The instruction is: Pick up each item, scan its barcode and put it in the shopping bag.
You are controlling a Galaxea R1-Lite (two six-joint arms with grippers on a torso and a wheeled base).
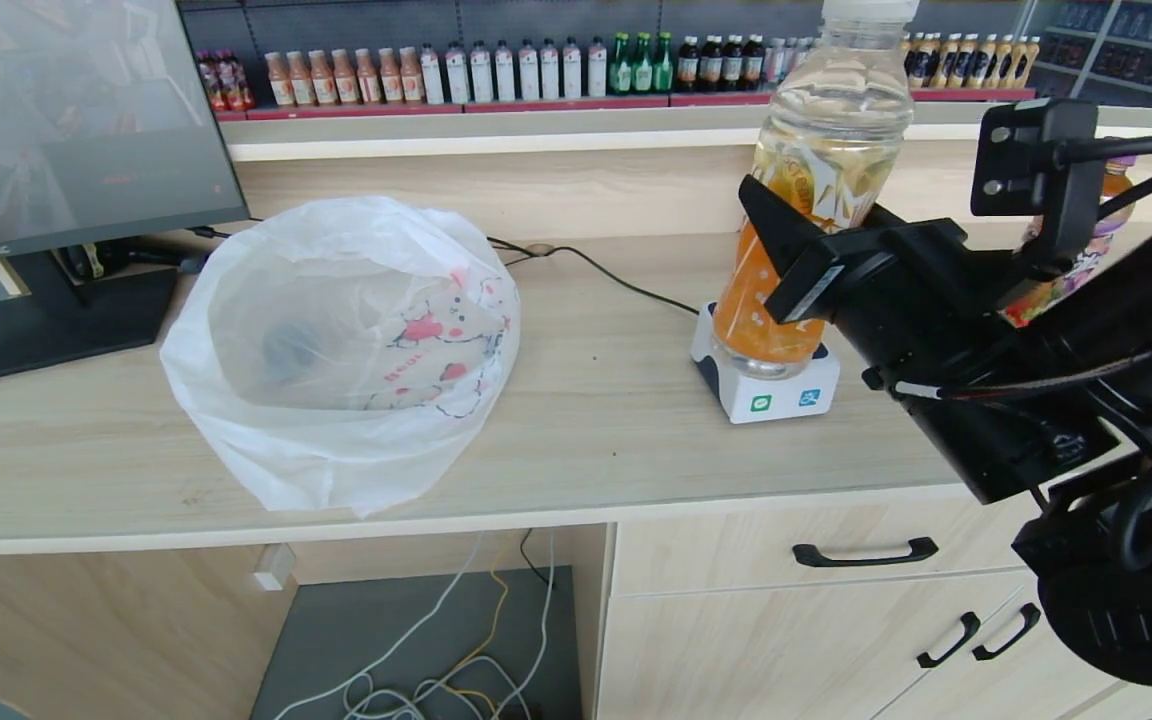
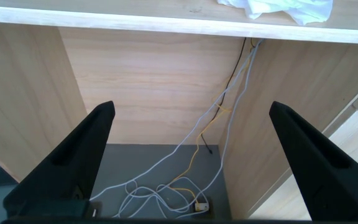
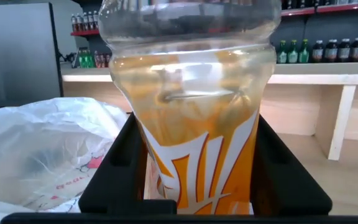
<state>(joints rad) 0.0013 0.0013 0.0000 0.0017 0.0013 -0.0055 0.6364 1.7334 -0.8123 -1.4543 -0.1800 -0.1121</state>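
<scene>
My right gripper (image 1: 778,268) is shut on a clear bottle of orange drink (image 1: 821,190), held upright by its lower, orange-labelled half. The bottle's base is right at the top of the small white scanner (image 1: 771,392) on the counter; I cannot tell whether they touch. In the right wrist view the bottle (image 3: 197,118) stands between both black fingers (image 3: 114,168). To the left, the white shopping bag (image 1: 346,350) stands open on the counter, something dark showing through its side. My left gripper (image 2: 191,109) is open and empty, in front of the counter facing the cable recess.
A second bottle (image 1: 1096,235) stands behind my right arm. A monitor (image 1: 66,120) stands at the counter's left end, and a black cable (image 1: 596,268) runs to the scanner. Drinks line the shelf (image 1: 556,75) behind. Drawers (image 1: 866,555) sit under the counter's right half.
</scene>
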